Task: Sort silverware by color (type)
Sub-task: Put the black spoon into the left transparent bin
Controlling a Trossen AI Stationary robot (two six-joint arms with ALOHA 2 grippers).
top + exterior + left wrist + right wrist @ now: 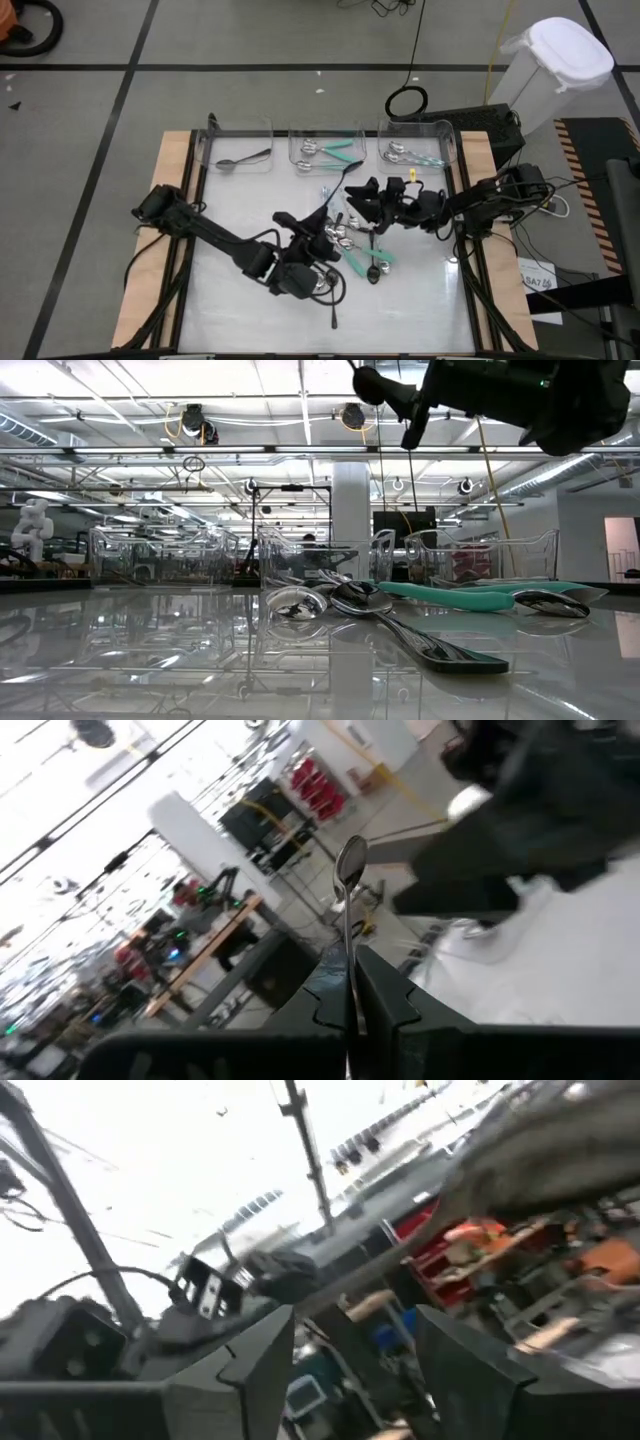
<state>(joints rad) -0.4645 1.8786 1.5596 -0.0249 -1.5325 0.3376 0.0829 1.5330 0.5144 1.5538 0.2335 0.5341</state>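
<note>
Three clear bins stand along the table's far edge: one with a dark spoon (243, 158), one with teal-handled silverware (326, 152), one with pale-handled silverware (408, 153). A pile of loose silverware (350, 245) lies mid-table; in the low view it shows as shiny spoons (350, 600) and a teal handle (450, 597). My left gripper (349, 960) hovers over the pile's left side (315, 222), shut on a shiny spoon (350, 862). My right gripper (345, 1370) stands open and empty above the pile's far side (358, 192). My left gripper pinches the spoon's thin shaft (347, 982) between its two fingers. The spoon lies along the fingers, its bowl (350, 860) sticking out past the tips. The handle end is hidden behind the fingers. The spoon is lifted clear of the table.
A dark utensil (333, 312) lies apart near the table's front edge. A white lidded bin (555, 60) stands on the floor beyond the far right corner, and cables (408, 100) lie behind the clear bins. The table's front-left corner is bare.
</note>
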